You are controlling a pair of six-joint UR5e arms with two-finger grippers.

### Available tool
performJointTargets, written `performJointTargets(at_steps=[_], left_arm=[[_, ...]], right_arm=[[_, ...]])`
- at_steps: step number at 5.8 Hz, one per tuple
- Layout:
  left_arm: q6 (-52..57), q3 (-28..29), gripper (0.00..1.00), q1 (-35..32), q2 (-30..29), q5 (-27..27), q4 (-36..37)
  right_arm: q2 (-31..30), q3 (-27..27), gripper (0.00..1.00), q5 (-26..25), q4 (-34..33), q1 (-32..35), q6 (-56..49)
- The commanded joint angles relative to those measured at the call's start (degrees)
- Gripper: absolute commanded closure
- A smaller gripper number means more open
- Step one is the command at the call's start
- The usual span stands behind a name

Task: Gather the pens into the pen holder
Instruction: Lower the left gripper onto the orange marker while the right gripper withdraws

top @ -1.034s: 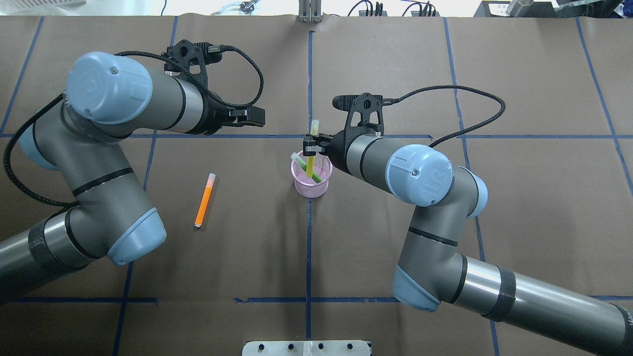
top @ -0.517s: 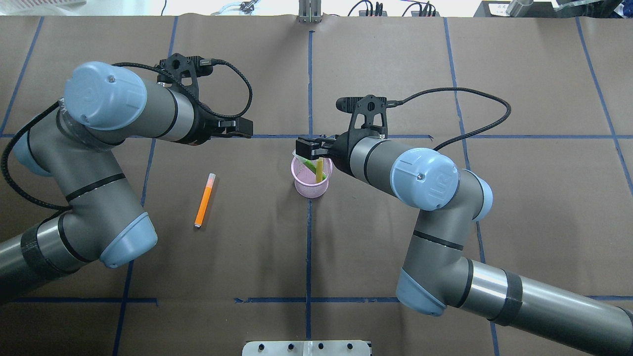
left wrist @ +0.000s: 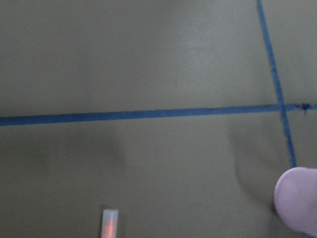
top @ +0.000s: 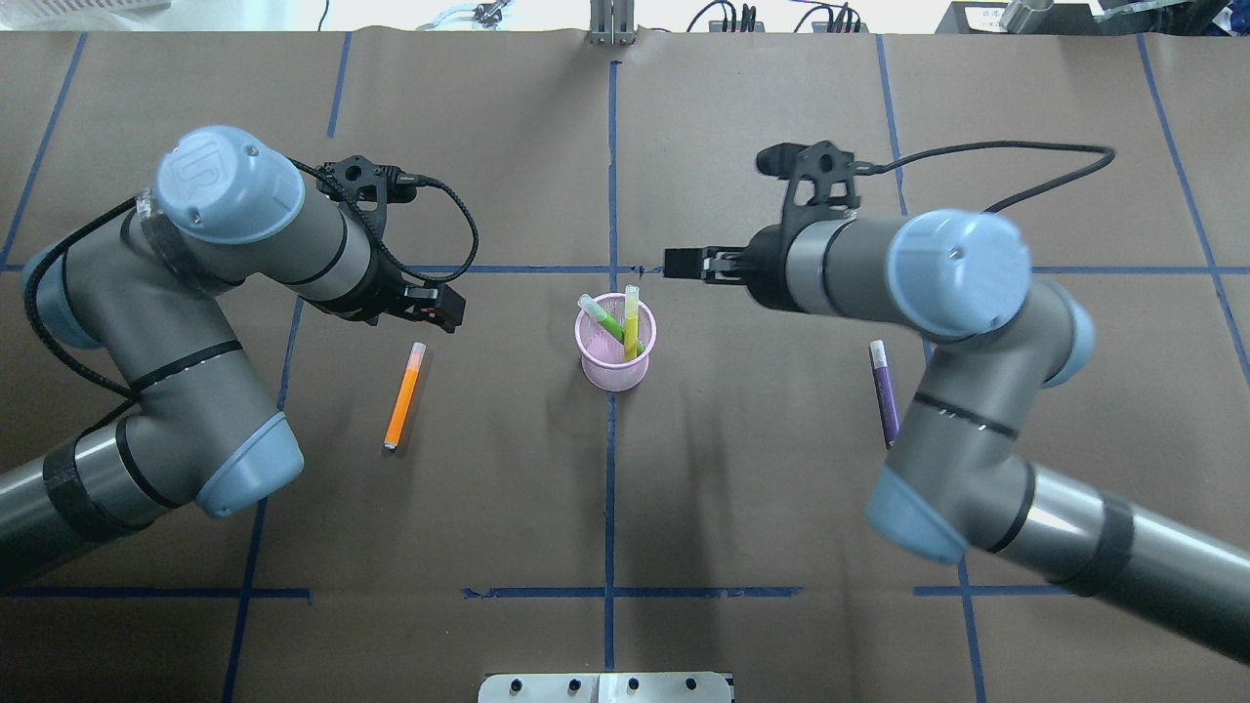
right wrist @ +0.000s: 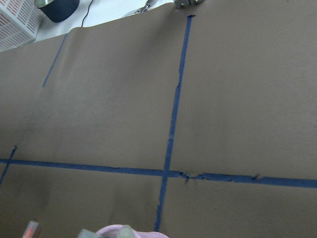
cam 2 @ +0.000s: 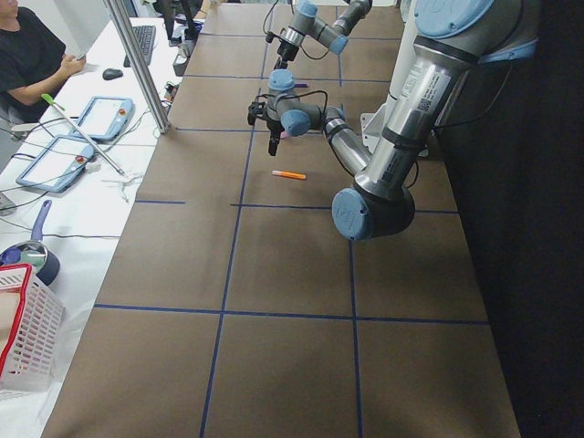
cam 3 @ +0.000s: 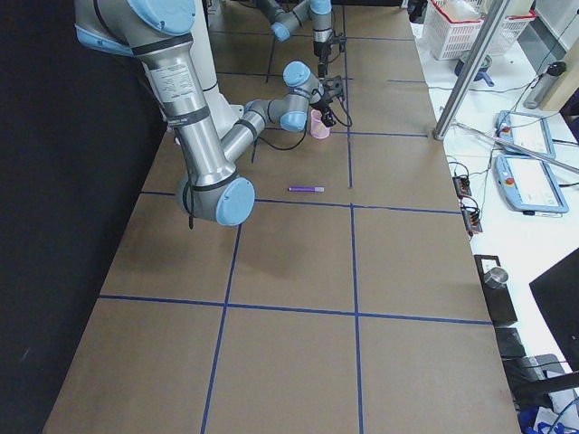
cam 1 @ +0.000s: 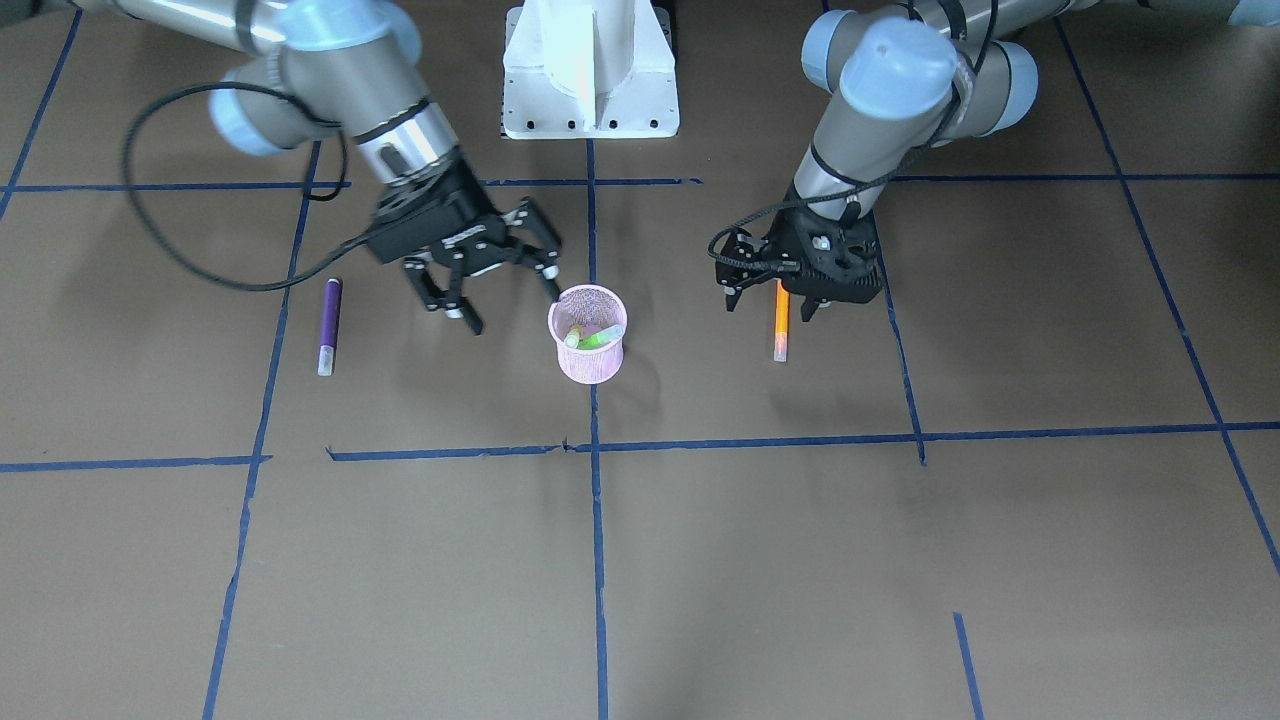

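Observation:
The pink mesh pen holder [top: 615, 363] stands at the table's middle, also in the front view [cam 1: 588, 350]. A green pen [top: 602, 317] and a yellow pen [top: 631, 327] stand in it. The orange pen [top: 403, 395] lies left of it. The purple pen [top: 885, 391] lies right of it, beside my right forearm. My left gripper [cam 1: 768, 303] is open and hovers over the orange pen's [cam 1: 781, 320] end. My right gripper [cam 1: 510, 303] is open and empty, just beside the holder.
Brown paper with blue tape lines [top: 611, 176] covers the table. The robot's white base [cam 1: 590, 70] stands at the near edge. Operators' tablets and a basket [cam 2: 23, 338] sit off the table's far side.
My right gripper opened, left the yellow pen in the holder and drew back to the right, uncovering the purple pen. My left gripper moved down toward the orange pen.

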Motion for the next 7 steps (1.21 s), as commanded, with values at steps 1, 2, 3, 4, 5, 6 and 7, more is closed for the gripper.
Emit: performJointTargets(at_steps=[1, 2, 3, 4, 5, 6, 7], left_arm=[[10.3, 3.6, 0.08, -2.3, -0.4, -8.6, 7.6], [10.3, 7.8, 0.11, -3.3, -2.1, -13.2, 9.5], [9.4, 9.8, 0.11, -3.5, -4.3, -17.3, 12.4], [6.4, 11.2, 0.11, -2.6, -5.7, -17.1, 12.5], [7.4, 13.8, 0.11, -2.5, -6.9, -16.1, 12.0], [7.4, 13.8, 0.15, -1.3, -6.5, -15.7, 11.7], [10.2, 13.9, 0.15, -0.7, -6.7, -11.7, 11.5]], right_arm=[[-5.6, 1.0, 0.01, 14.4, -0.4, 8.2, 0.0], [-7.9, 1.5, 0.01, 18.3, -0.3, 10.9, 0.0], [-9.6, 2.3, 0.01, 18.2, -0.3, 11.0, 0.1], [-10.4, 3.2, 0.01, 18.2, -0.3, 11.0, 0.1], [-11.2, 3.6, 0.01, 18.1, -0.2, 10.9, 0.1], [-11.2, 3.6, 0.01, 18.0, -0.2, 10.9, 0.1], [-11.4, 3.7, 0.01, 17.9, -0.2, 10.9, 0.1]])
